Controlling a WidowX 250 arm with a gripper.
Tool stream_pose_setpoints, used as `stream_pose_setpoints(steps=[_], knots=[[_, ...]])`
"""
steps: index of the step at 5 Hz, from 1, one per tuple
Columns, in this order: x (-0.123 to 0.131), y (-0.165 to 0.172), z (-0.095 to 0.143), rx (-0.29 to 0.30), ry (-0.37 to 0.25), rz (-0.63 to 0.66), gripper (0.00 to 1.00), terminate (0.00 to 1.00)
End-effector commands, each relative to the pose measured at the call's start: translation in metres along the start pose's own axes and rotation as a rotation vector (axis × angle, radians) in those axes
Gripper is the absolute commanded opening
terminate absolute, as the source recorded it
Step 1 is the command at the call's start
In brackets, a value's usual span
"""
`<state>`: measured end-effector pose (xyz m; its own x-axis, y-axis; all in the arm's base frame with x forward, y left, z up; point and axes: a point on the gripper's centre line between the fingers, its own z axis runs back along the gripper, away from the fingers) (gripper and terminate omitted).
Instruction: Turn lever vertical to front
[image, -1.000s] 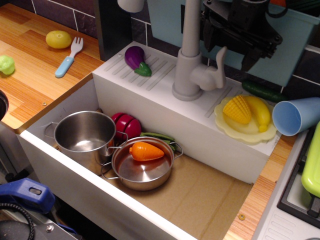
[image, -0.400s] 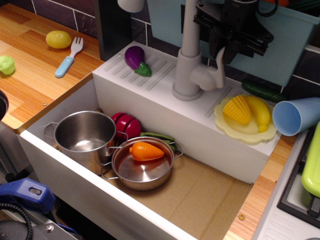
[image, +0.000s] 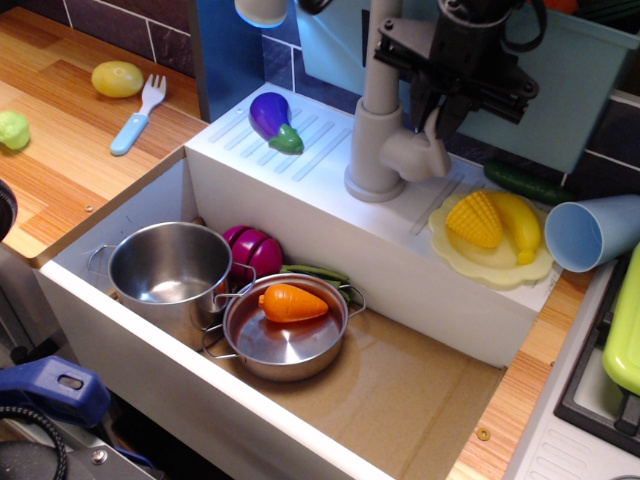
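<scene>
1. The lever (image: 436, 135) projects upward from the right side of the grey faucet (image: 377, 150) body on the white sink deck (image: 320, 190).
2. Your gripper (image: 440, 118) sits at the lever's top; its fingers hide the tip, so I cannot tell the jaw state.

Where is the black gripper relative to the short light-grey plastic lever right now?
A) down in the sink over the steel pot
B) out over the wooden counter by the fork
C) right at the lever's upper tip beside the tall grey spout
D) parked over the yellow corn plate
C: the black gripper sits on top of the short light-grey plastic lever, beside the tall grey faucet spout; jaw state is unclear.
</scene>
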<state>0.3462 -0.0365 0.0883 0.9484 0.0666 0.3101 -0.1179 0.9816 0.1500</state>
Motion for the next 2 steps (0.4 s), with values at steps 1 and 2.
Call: stream_pose_setpoints(steps=[1,2], knots=[[-0.023,-0.008,0.003,-0.021,0.007,0.042,0.00,0.00],[-0.036,-0.009,-0.005,-0.041,0.024,0.063,0.00,0.00]])
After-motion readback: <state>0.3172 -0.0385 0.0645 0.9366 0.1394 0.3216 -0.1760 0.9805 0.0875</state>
